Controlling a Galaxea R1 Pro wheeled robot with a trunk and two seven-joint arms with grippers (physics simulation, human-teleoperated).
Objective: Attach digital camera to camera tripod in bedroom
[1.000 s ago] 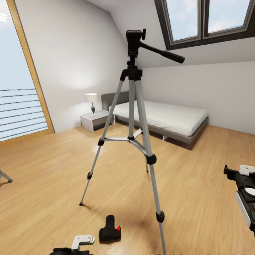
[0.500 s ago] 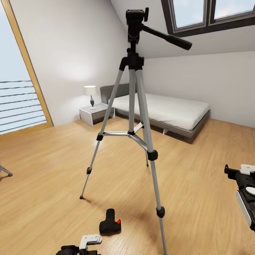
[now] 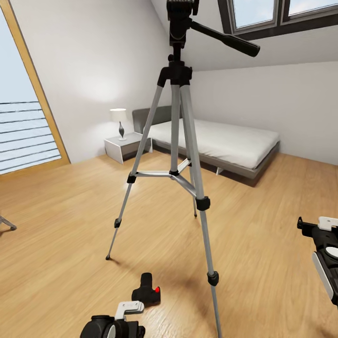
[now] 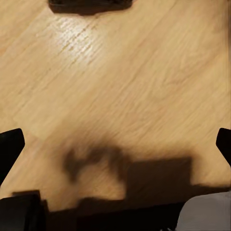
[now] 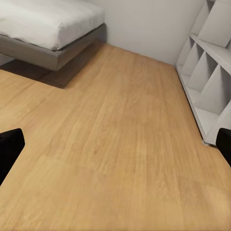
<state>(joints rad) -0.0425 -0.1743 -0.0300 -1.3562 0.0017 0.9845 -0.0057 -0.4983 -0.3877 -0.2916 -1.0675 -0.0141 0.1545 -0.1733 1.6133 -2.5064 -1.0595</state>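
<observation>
The camera tripod (image 3: 180, 141) stands in the middle of the bedroom's wood floor, silver legs spread, black pan head (image 3: 180, 19) and long handle (image 3: 227, 41) at the top of the head view. The digital camera (image 3: 146, 295), small and black with a red button (image 3: 157, 290), lies on the floor between the tripod's two near legs. My left gripper (image 3: 126, 313) hovers just short of it; in the left wrist view the left gripper (image 4: 115, 149) is open over bare floor, with the camera's dark body (image 4: 89, 5) ahead. My right gripper (image 3: 324, 232) is held off to the right, and the right gripper (image 5: 115, 149) is open and empty.
A low grey bed (image 3: 220, 145) with a white mattress and a nightstand (image 3: 124, 146) with a lamp stand against the far wall. A thin grey metal leg (image 3: 7, 223) pokes in at the left edge. A white shelf unit (image 5: 209, 72) lines the wall on the right.
The head view has drawn closer to the tripod and shifted downward. My left gripper has come further into view, nearer the digital camera. The right gripper has kept its place.
</observation>
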